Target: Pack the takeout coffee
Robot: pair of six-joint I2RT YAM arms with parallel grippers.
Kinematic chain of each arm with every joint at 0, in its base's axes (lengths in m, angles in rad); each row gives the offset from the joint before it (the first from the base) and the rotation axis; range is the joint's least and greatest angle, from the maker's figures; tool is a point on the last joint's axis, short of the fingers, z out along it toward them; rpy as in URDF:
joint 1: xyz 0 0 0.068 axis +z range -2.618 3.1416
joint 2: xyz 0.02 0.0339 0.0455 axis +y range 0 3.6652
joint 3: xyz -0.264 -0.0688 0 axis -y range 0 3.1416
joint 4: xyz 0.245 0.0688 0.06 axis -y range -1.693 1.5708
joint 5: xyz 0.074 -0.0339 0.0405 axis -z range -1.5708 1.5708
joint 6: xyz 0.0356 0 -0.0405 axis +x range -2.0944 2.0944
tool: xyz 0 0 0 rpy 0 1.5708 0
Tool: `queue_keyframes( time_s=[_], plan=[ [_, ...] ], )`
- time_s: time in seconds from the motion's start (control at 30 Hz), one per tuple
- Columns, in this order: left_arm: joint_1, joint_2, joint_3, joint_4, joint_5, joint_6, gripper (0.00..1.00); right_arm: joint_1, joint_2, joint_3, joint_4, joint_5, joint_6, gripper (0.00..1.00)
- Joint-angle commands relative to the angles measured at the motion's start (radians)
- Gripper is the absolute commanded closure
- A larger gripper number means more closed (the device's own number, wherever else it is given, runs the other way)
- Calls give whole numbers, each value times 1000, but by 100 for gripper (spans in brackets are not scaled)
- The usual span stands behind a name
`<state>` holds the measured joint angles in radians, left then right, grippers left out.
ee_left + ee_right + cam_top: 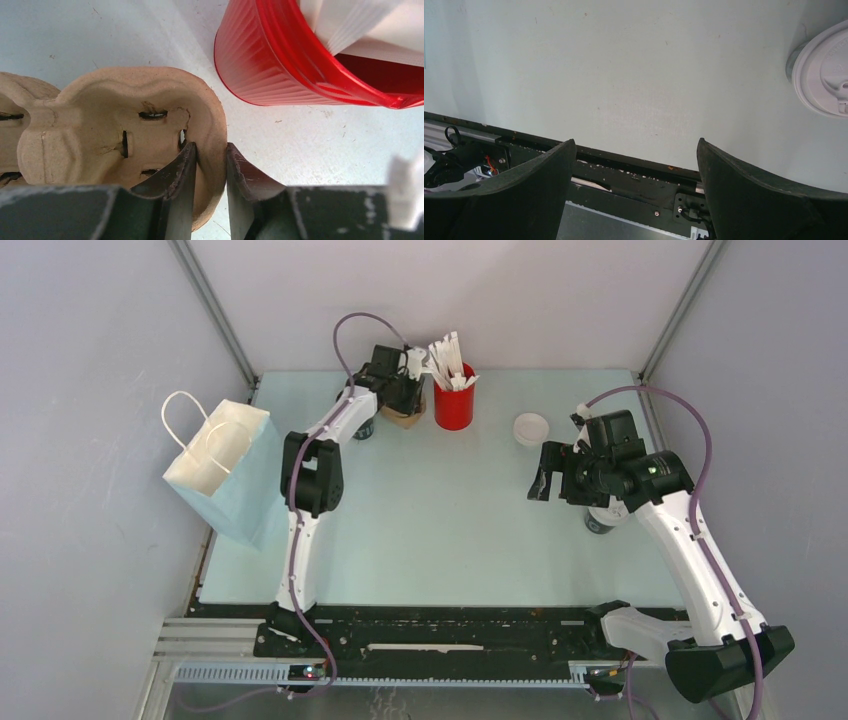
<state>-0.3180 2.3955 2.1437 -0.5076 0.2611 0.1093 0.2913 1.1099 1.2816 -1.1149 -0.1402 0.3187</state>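
The takeout coffee (600,524), a dark cup with a pale top, stands at the right and is mostly hidden under my right arm. My right gripper (545,480) hovers just left of it, wide open and empty (636,145). A white lid (824,75) shows at the right edge of the right wrist view; I cannot tell if a cup is under it. At the back, my left gripper (408,405) is shut on the rim wall of a brown cardboard cup carrier (100,125), one finger inside a well and one outside (210,147).
A red holder (453,405) full of white sticks stands just right of the carrier (403,418), close to my left fingers (270,65). A loose white lid (531,428) lies mid-right. A lidless dark cup (363,430) sits beside the left arm. An open blue paper bag (225,475) stands at the left.
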Motion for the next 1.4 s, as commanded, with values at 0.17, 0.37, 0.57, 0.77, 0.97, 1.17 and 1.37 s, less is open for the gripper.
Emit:
queue_keyframes(
  time_s=[0.17,0.37,0.57,0.77,0.97,1.17,1.37],
  plan=[
    [7,-41,15,42,12,-22,79,5,-18,3,22,-3,-32,1],
    [-11,-174,-117,130,-115,-4,87,5,-19,8,36,-32,-26,1],
    [-51,-208,-101,96,-216,71,96,2,-20,14,33,-36,-30,1],
    [-67,-208,-84,53,-235,105,100,0,-26,15,30,-35,-33,1],
    [-72,-208,-86,40,-226,90,100,-2,-35,15,20,-24,-43,1],
    [-119,-236,-155,95,-397,152,100,-3,-42,15,8,-14,-48,1],
    [-174,-246,-223,151,-550,225,100,-2,-57,0,4,-12,-44,1]
  ],
)
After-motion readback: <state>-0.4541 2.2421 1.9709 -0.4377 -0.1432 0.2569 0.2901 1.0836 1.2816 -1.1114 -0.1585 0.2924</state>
